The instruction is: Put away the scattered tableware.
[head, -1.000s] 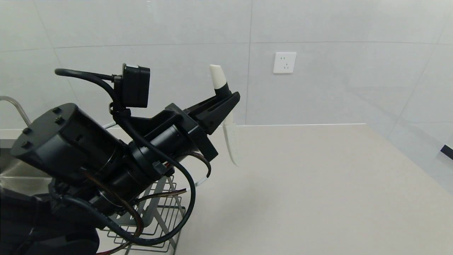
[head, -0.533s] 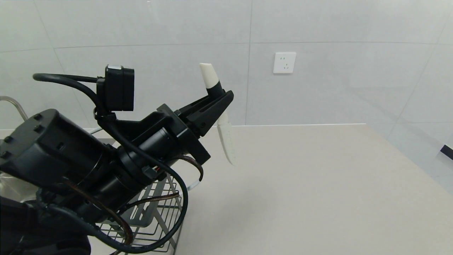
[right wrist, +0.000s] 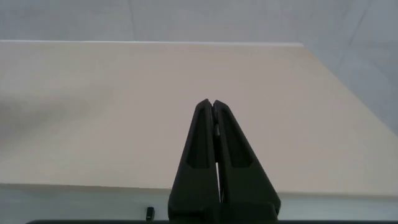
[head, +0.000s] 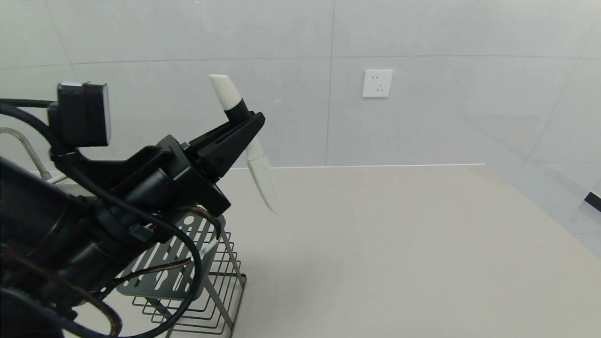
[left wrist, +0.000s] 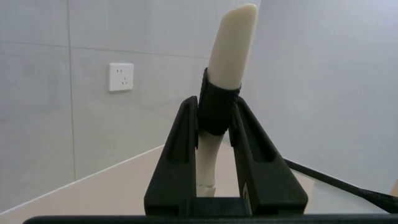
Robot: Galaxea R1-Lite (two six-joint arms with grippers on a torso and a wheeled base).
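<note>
Grey wall tiles (head: 422,37) stand behind a beige counter (head: 399,244), where a wire rack (head: 211,291) sits below the left pincer (head: 239,129). This pincer is clamped on the dark collar of a white knife (head: 265,180), with the handle above its fingers and the blade hanging under them. The right pincer (right wrist: 212,109) is closed on nothing, over the counter.

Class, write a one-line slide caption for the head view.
Left gripper holds a white knife, blade down, above the counter near the wire rack.
</note>
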